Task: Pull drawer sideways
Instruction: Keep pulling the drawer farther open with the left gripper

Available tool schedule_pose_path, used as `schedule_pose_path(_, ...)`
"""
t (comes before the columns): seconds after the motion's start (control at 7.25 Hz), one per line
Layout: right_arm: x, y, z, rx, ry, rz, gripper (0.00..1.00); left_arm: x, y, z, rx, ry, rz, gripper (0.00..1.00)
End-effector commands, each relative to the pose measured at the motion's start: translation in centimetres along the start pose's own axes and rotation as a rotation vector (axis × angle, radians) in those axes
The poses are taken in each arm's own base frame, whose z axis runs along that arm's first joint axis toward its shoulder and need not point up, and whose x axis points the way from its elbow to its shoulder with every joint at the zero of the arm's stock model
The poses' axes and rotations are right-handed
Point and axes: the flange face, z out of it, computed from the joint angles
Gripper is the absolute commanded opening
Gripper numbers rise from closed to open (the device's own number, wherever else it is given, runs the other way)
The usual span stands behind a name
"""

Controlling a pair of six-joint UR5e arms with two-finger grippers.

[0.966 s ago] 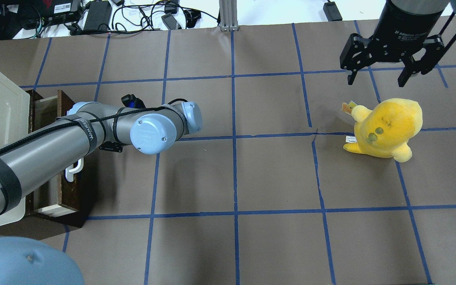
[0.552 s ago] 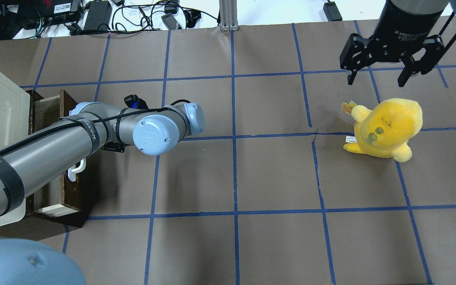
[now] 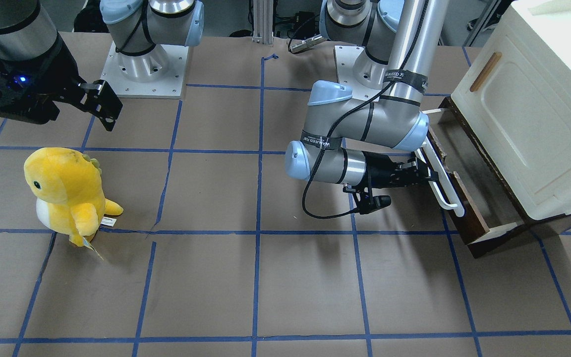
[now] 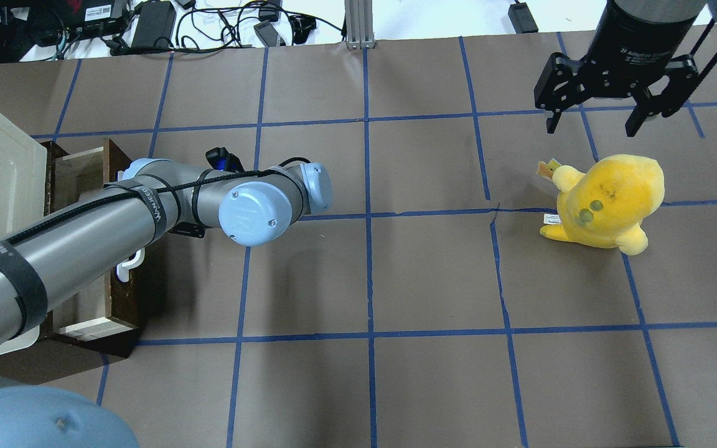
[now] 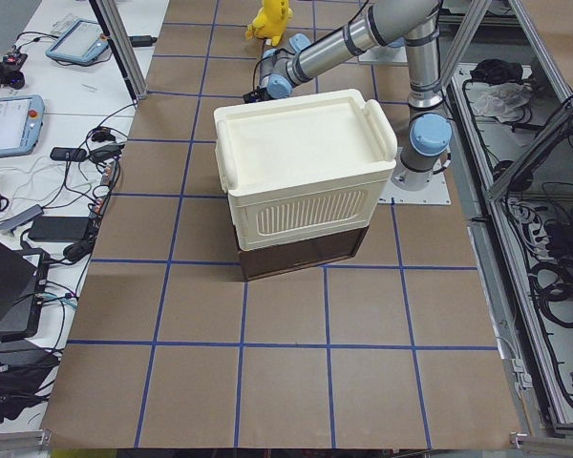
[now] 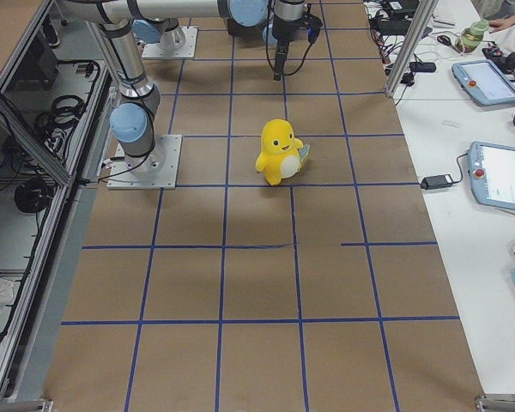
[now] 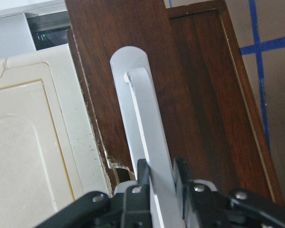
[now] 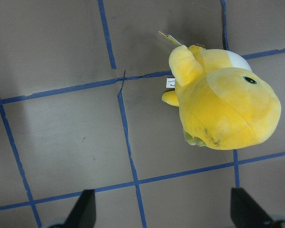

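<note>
Between the 2 fingers [image 7: 181, 172] of the left gripper [image 7: 161, 173], the white bar handle [image 7: 145, 118] is clamped so the drawer [image 7: 204, 95] follows a sideways pull; the right gripper [image 4: 591, 132] hangs spread, idle.

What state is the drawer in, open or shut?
Partly open: the drawer juts from under the cream cabinet, floor visible, left tool clamped on its handle.

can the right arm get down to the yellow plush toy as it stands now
Probably yes. The right tool hangs open above the table close by the plush toy, with nothing between them. The left tool is away, gripping the drawer handle.
</note>
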Motion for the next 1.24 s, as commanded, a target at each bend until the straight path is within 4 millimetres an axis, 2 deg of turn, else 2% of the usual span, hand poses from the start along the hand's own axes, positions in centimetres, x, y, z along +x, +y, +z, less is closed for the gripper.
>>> schedule_pose_path(0.0, 0.0, 0.0, 0.0, 0.000, 0.000, 0.000, 1.00, -0.1, -0.1, -0.5, 0.008, 0.002, 0.003, 0.13)
schedule_pose_path(1.1, 0.0, 0.0, 0.0, 0.000, 0.000, 0.000, 1.00, 0.3, 0.4, -1.8, 0.029, 0.002, 0.022, 0.12)
